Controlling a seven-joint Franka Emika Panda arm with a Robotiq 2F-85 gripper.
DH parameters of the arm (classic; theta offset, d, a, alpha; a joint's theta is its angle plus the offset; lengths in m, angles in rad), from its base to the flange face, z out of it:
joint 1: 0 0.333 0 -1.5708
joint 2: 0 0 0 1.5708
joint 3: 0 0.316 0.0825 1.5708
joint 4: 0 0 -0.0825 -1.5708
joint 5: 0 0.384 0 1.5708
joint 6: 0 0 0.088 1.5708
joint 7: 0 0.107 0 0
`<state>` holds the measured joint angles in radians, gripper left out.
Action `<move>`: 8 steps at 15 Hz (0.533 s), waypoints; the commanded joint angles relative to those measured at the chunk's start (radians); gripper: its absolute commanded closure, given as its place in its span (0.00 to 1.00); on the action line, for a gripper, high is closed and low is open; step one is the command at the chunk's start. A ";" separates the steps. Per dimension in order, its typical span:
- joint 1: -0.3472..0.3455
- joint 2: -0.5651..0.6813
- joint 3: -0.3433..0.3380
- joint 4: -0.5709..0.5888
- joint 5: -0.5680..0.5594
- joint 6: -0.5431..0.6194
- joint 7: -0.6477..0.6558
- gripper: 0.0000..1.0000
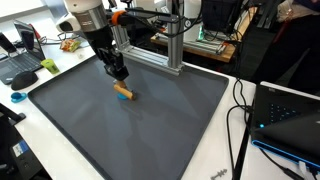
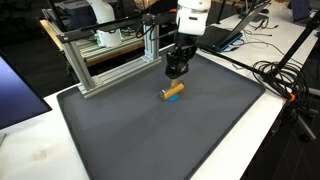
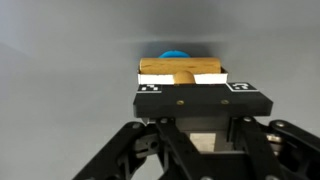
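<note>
A short orange wooden piece (image 1: 123,92) with a separate blue piece under it lies low over the black mat (image 1: 160,135) in both exterior views, right under the fingertips. My gripper (image 1: 119,78) points down at it from above and is shut on the orange piece (image 2: 174,92). In the wrist view the tan piece (image 3: 180,68) fills the space at my gripper (image 3: 185,79), with the blue piece (image 3: 172,55) showing behind. A black bar with markers hides most of the fingers there. The mat (image 2: 150,135) around it is bare.
An aluminium frame (image 1: 150,40) stands at the mat's back edge, also seen in an exterior view (image 2: 105,55). A laptop (image 1: 20,62) and small items sit on one side. Cables (image 1: 240,110) and another laptop (image 1: 290,115) lie beside the mat; more cables (image 2: 278,75).
</note>
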<state>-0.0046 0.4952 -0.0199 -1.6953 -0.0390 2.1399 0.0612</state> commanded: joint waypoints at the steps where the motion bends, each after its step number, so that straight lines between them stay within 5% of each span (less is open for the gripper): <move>1: -0.003 0.050 0.001 -0.005 0.017 0.088 0.008 0.78; 8: -0.006 0.057 0.005 -0.001 0.025 0.110 0.001 0.78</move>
<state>-0.0048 0.4955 -0.0199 -1.6969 -0.0384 2.1561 0.0619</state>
